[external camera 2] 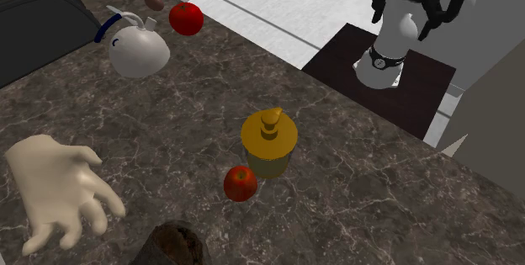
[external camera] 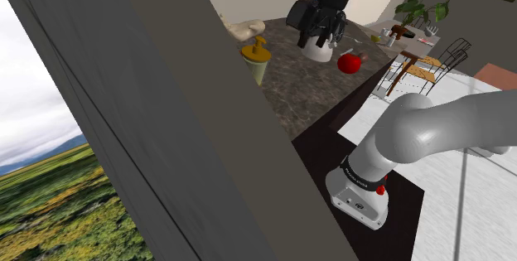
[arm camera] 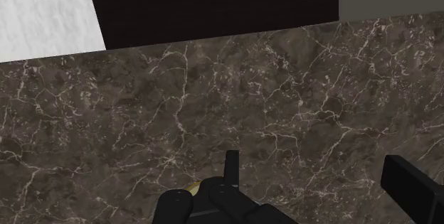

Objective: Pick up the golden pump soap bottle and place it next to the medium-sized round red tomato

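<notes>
The soap bottle (external camera 2: 269, 141) is golden, the tomato (external camera 2: 241, 182) red, the counter (external camera 2: 362, 196) dark brown veined white.

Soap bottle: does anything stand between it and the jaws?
Nothing visible does. The jaws hang open above the counter, and the bottle stands uncovered, its pump exposed; a tomato sits low beside it.

Landmark: golden soap bottle (external camera 2: 269, 141) on the marbled surface (external camera 2: 379, 204). A small red tomato (external camera 2: 240, 182) sits just beside its base, on the second exterior view's lower-left side, and obstructs that approach. A cream glove (external camera 2: 59, 192) and a dark round object (external camera 2: 172, 245) lie farther off that way. A white kettle (external camera 2: 139, 50) and a larger tomato (external camera 2: 186, 18) stand well apart, upper left. Right of the bottle the surface is bare to its edge.
</notes>
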Motion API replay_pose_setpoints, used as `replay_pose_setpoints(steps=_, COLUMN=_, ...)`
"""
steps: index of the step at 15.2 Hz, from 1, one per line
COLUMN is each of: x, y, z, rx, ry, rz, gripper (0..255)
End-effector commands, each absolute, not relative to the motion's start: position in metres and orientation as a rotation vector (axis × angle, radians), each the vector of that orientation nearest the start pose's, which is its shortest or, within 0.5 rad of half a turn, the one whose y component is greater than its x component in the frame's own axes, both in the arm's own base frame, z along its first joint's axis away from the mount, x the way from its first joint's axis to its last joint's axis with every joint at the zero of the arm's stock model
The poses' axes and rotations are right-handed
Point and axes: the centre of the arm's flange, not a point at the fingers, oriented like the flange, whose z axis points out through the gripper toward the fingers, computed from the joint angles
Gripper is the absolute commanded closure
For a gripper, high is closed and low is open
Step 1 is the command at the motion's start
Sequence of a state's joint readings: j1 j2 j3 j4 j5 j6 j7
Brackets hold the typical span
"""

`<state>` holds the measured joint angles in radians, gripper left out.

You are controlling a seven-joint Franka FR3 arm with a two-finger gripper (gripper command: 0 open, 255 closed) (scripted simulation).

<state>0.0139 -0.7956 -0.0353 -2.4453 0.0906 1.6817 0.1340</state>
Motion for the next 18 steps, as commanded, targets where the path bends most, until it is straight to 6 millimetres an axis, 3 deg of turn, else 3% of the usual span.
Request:
replay_pose_setpoints(steps=1, x=0.313, y=0.0, z=0.561, rx=-3.015, ry=0.232, rz=-0.037, gripper=0)
replay_pose_setpoints(steps=18, x=0.518, y=-0.069, z=0.495, rx=-3.103, ry=0.148, rz=0.021, gripper=0)
